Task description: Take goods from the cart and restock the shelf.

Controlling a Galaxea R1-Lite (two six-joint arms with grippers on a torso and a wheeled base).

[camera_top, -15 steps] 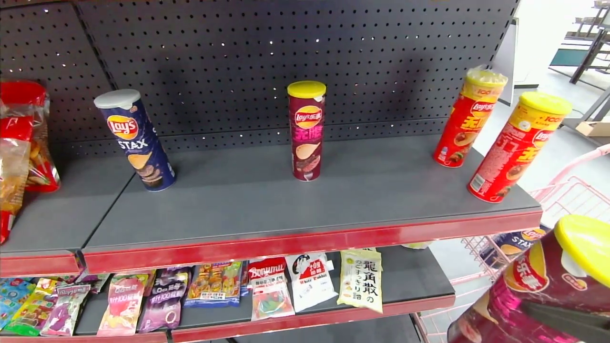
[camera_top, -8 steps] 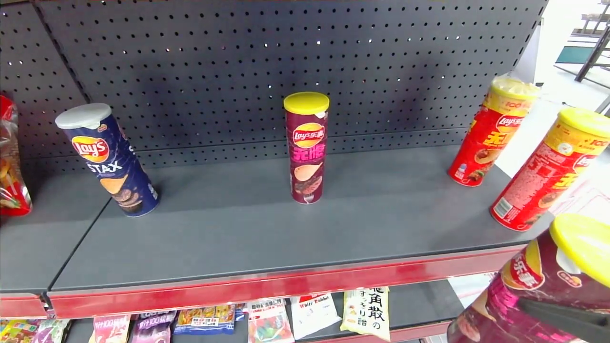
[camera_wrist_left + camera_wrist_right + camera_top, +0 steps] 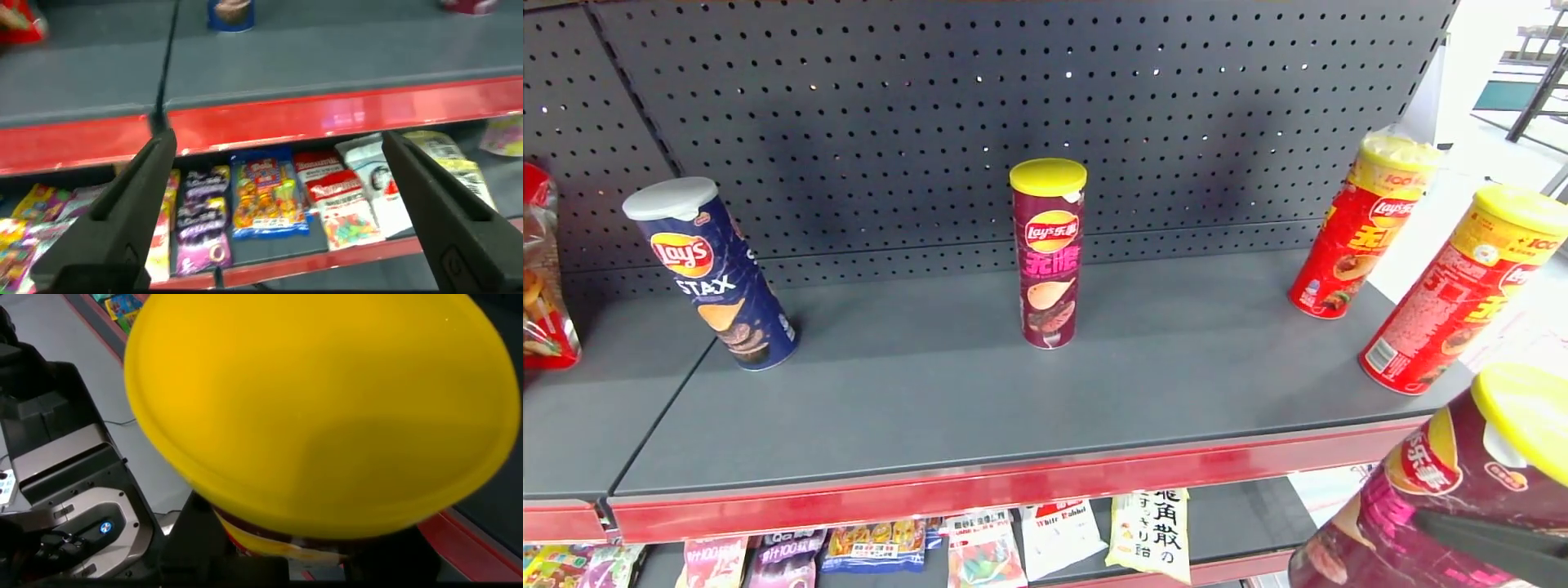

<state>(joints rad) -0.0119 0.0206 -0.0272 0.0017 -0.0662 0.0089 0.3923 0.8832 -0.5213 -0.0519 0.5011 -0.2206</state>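
Observation:
My right gripper (image 3: pixel 1486 543) is shut on a maroon chip can (image 3: pixel 1429 490) with a yellow lid (image 3: pixel 327 416), held tilted at the lower right, in front of and below the shelf's red edge (image 3: pixel 1013 483). On the grey shelf (image 3: pixel 947 392) stand a blue can (image 3: pixel 712 273) at the left, a matching maroon can (image 3: pixel 1047 253) in the middle and two red cans (image 3: pixel 1360 224) (image 3: pixel 1454 290) at the right. My left gripper (image 3: pixel 278 140) is open with nothing in it, facing the red shelf edge (image 3: pixel 327 114).
A perforated back panel (image 3: pixel 1013 98) closes the shelf behind. Red snack bags (image 3: pixel 543 278) sit at the far left. Flat snack packets (image 3: pixel 980 547) lie on the shelf below. Wide gaps separate the blue can, the standing maroon can and the red pair.
The head camera has shifted, so the shelf now sits lower and closer in the picture. The held maroon can stays at the lower right, still gripped.

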